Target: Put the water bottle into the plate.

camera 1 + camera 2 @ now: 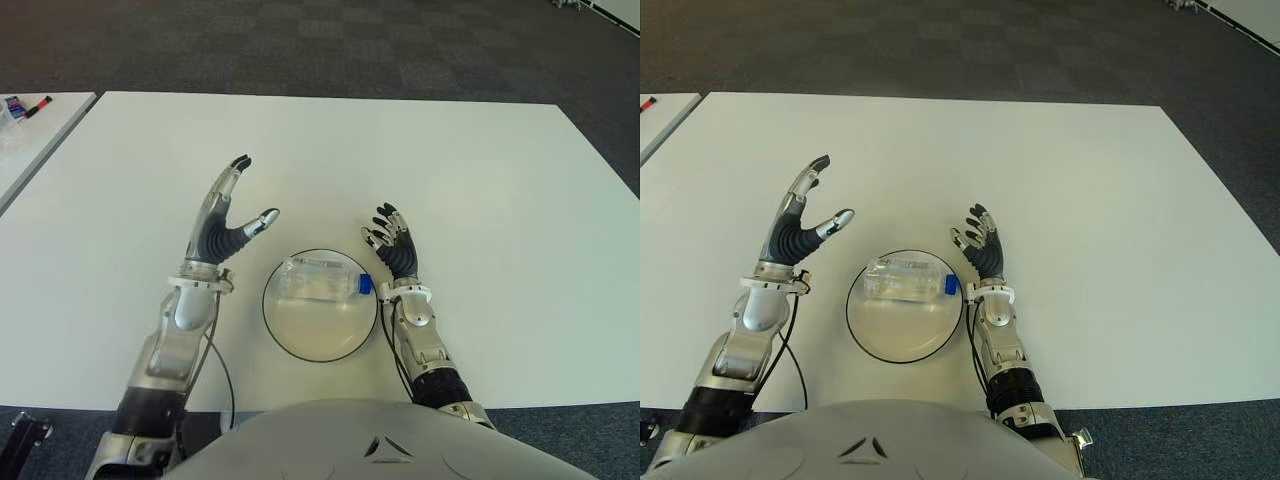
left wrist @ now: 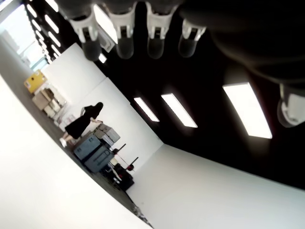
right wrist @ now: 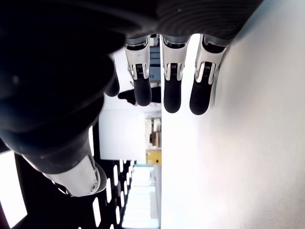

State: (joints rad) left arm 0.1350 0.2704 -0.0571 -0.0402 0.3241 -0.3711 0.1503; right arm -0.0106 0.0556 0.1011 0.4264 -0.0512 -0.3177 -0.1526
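From the left eye view, a clear water bottle (image 1: 318, 279) with a blue cap is seen lying on its side inside the round white plate (image 1: 320, 340), cap toward the robot's right. The plate sits on the white table (image 1: 480, 180). The left hand (image 1: 222, 222) is raised beside the plate's left, fingers extended and spread, nothing held. The right hand (image 1: 393, 243) is raised just right of the plate, fingers loosely extended, empty.

In the left wrist view, straight fingertips (image 2: 125, 45) are shown against a ceiling with lights; a person (image 2: 83, 121) is seen far off.

In the right wrist view, uncurled fingertips (image 3: 171, 95) are shown gripping nothing.
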